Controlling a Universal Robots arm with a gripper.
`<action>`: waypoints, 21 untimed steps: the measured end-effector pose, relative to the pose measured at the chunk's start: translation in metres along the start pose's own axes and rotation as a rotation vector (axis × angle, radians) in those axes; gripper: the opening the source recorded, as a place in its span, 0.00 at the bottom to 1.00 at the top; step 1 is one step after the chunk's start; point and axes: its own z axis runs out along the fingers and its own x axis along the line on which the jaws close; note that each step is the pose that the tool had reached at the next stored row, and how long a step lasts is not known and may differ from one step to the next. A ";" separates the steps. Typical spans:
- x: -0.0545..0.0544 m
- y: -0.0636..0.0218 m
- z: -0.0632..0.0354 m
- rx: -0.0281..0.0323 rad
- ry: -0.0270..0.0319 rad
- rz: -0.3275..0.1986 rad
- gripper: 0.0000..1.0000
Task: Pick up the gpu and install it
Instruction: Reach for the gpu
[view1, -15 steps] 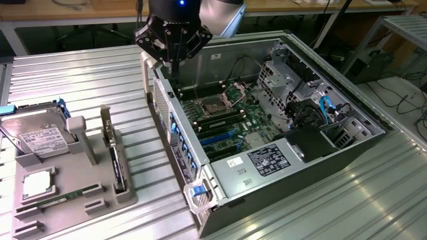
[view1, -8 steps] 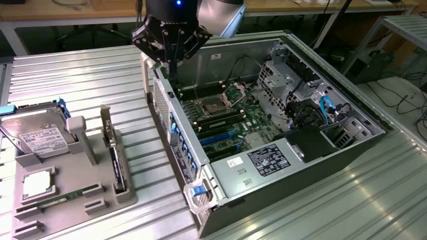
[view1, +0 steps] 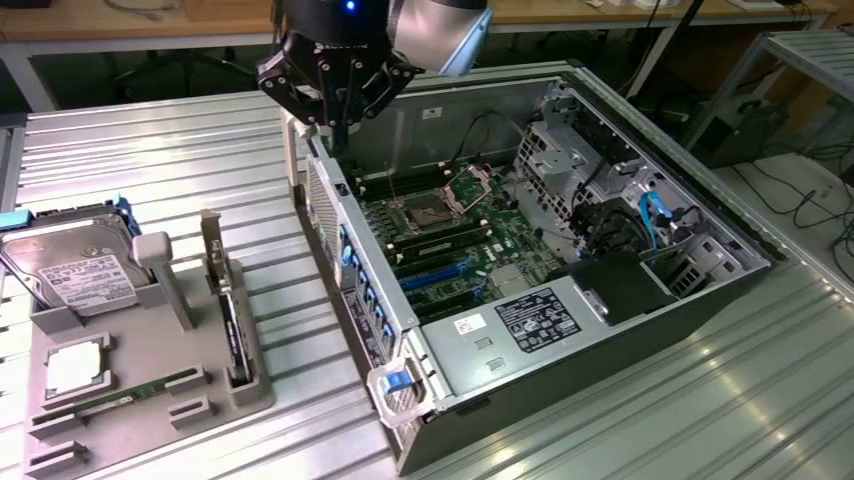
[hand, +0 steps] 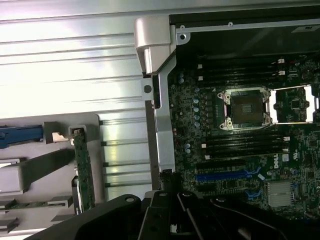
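The gpu (view1: 234, 325) stands on its edge in a slot of the grey holder tray (view1: 147, 330) at the exterior view's left, with its pale metal bracket strip (view1: 211, 250) sticking up at the far end. In the wrist view the gpu (hand: 84, 172) is a thin green-edged card in that tray. My gripper (view1: 340, 135) hangs over the left edge of the open computer case (view1: 350, 262), a short way from the gpu. It is shut with nothing in it. In the wrist view its dark fingers (hand: 165, 220) sit beside the motherboard's blue card slot (hand: 225, 175).
The holder tray also carries a silver hard drive (view1: 74, 272), a square processor (view1: 74, 367) and a narrow green memory stick (view1: 134, 390). Inside the case lie the motherboard with its open socket (view1: 434, 212), a drive cage (view1: 561, 150) and cables (view1: 654, 215). The ribbed metal table (view1: 160, 160) surrounds everything.
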 end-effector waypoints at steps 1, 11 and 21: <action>0.001 -0.0001 0.0000 0.0000 -0.0001 0.000 0.11; 0.009 -0.0007 -0.0001 -0.0001 -0.0001 0.000 0.11; 0.037 -0.0033 -0.0006 -0.0001 -0.0001 0.000 0.11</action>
